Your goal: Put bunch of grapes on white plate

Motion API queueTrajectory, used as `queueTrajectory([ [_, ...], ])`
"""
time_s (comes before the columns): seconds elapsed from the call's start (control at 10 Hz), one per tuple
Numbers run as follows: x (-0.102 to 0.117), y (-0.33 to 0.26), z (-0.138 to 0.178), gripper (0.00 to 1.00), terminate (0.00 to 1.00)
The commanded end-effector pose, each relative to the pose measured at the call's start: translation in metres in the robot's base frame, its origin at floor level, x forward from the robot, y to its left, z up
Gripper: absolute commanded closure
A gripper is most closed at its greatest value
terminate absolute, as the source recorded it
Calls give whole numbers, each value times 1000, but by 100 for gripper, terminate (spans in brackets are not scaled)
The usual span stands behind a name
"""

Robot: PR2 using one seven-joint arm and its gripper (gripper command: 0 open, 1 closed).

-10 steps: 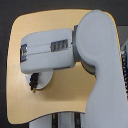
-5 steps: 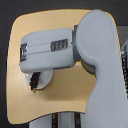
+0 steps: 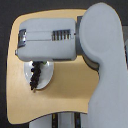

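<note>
View: the exterior view is looking down onto the scene from above
Surface: a tan wooden surface point(image 3: 70, 97) with rounded corners is filling most of the frame, with dark floor showing around its edges
Arm: a large grey arm point(image 3: 102, 60) is entering from 3 o'clock and reaching across the surface toward 9 o'clock; its boxy forearm section point(image 3: 47, 42) is lying over the upper middle of the surface and is showing a row of dark vent slots on its top face
Hand: the hand is sitting under the 9 o'clock end of the forearm section and is being hidden by it; how far open it is, and whether it is gripping anything, cannot be told
White plate: the white plate point(image 3: 45, 77) is lying on the surface just below the forearm section, toward 8 o'clock of the frame centre; its upper part is being covered by the arm
Bunch of grapes: the bunch of grapes point(image 3: 34, 76) is showing as a dark elongated cluster running from 12 o'clock to 6 o'clock over the 9 o'clock half of the plate; its top end is disappearing under the forearm section, and a small green patch point(image 3: 44, 62) is showing beside that end
Contact: whether the bunch is resting on the plate or hanging just above it cannot be told
</note>
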Motion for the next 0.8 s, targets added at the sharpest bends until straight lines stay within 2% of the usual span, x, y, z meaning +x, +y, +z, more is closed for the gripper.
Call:
queueTrajectory([
  [0.0,28,-23,95,0,0],
  [0.5,1,-44,123,0,0],
  [0.7,4,-99,137,0,0],
])
